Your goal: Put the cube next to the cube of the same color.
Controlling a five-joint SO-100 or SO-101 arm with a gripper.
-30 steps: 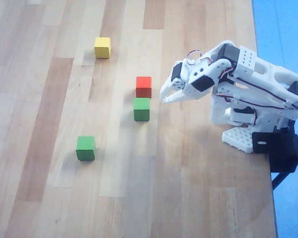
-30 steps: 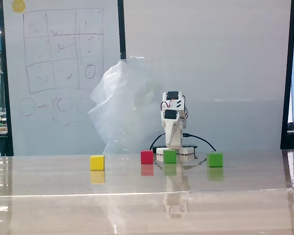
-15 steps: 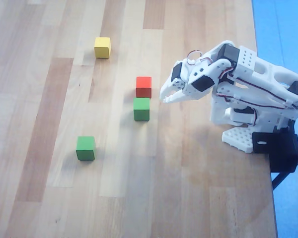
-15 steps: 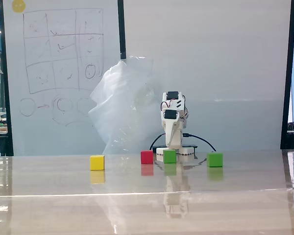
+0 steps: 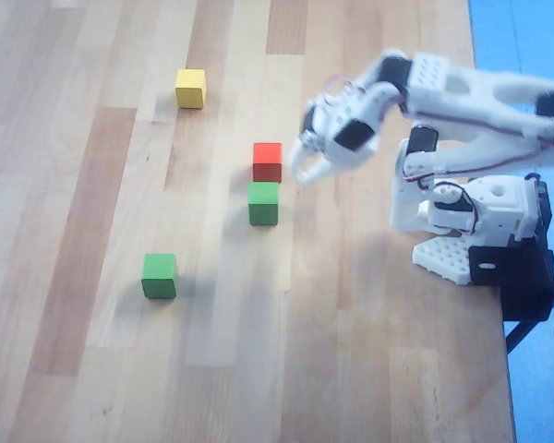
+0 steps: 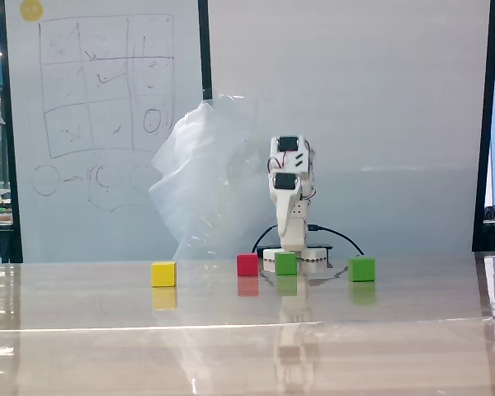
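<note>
Four cubes sit on the wooden table (image 5: 92,369). Nearest the fixed camera: the yellow cube (image 6: 163,274) and the brighter green cube; next the red cube (image 5: 267,161), then the duller green cube (image 5: 263,203) just beside red, possibly touching. The brighter green cube (image 5: 159,275) lies well apart. Farthest, the gripper (image 5: 305,173) hovers beside red, holding nothing; whether its fingers are spread or closed, cannot tell. Risk: descending here, a finger likely clips red, since red crowds the target.

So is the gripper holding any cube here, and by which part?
Nothing is held. The gripper hangs empty just right of the red cube in the overhead view; the darker green cube sits untouched on the table.
</note>
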